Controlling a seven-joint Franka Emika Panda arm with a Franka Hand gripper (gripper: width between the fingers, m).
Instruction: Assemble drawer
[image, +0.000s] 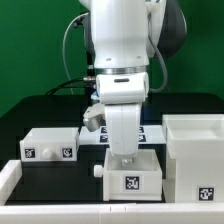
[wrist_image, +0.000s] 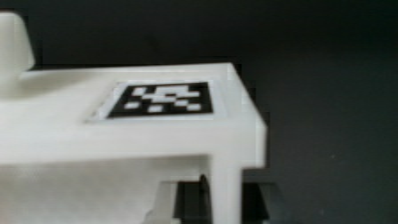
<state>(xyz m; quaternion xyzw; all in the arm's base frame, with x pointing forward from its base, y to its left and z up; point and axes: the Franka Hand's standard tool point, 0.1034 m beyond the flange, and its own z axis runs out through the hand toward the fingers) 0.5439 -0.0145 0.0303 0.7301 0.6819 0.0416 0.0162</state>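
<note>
The white robot arm (image: 125, 50) hangs dead centre over the black tabletop (image: 40, 112), with the big white open-topped plastic casing (image: 195, 150) sitting at the exterior view's right and a small white plastic tray (image: 50, 145) well apart at its left. A second small white tagged tray (image: 130, 175) sits between them, just beside the casing. The hand (image: 120, 152) is clamped on its thin wall, fingers nearly together.

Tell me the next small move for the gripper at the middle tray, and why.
Probably slide the middle tray slightly toward the big casing on the exterior view's right. The gripper looks shut on the tray's wall, and the casing sits right beside it.
</note>
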